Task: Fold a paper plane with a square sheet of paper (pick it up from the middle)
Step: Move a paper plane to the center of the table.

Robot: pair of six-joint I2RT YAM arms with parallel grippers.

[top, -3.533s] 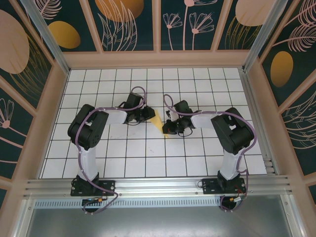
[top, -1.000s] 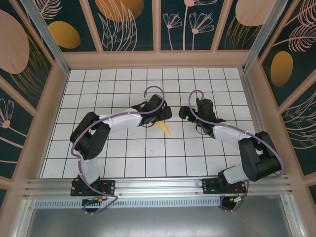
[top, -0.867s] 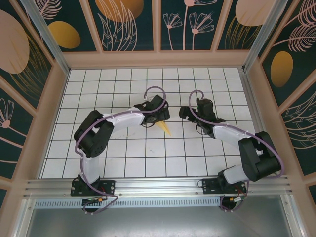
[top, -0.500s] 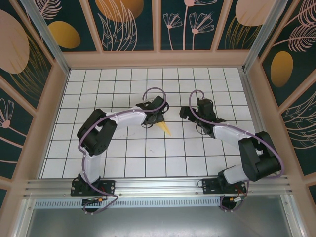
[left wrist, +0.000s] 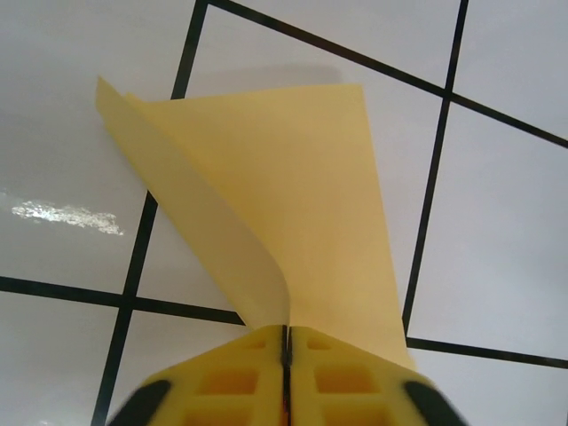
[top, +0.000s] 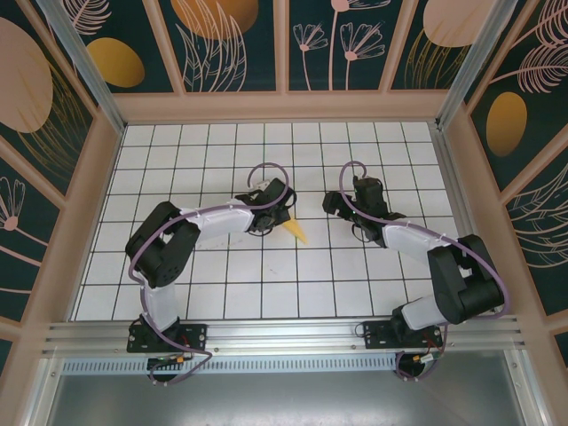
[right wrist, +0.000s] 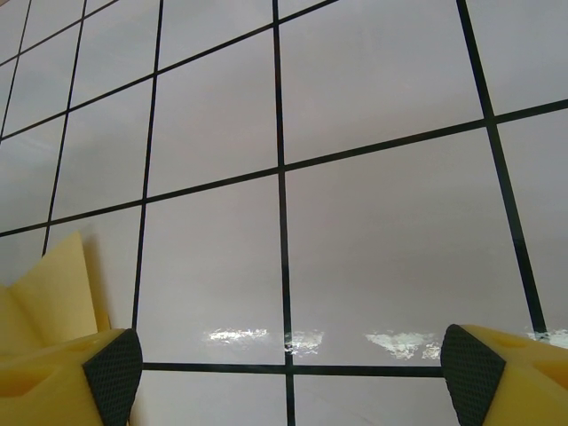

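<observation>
Paper: the sheet of paper (top: 296, 232), pale yellow and folded into a narrow wedge, lies close to the middle of the table (top: 222, 284). Its wide end is toward the middle and its point is toward the table's near edge, angled slightly right.
Paper up close: in the left wrist view the sheet of paper (left wrist: 302, 195) narrows toward the camera. One layer along its left side curls up off the table (left wrist: 497, 222), and the rest spreads across a black grid line.
Left gripper: the left gripper (top: 277, 216) sits just left of the table's middle, at the wide end of the wedge. In its own view the left gripper (left wrist: 286, 337) has its yellow fingers (left wrist: 231, 377) pressed together with no gap, pinching the paper where it narrows.
Right gripper: the right gripper (top: 330, 205) sits just right of the table's middle, apart from the paper. In its own view the right gripper (right wrist: 293, 368) stands wide, with its dark pads (right wrist: 114, 373) far apart over bare tiles of the table (right wrist: 382, 231).
Paper in the right wrist view: a corner of the sheet of paper (right wrist: 58, 288) shows at the left edge, just beside the left finger.
Arms: both reach from the table's near edge in toward its middle.
</observation>
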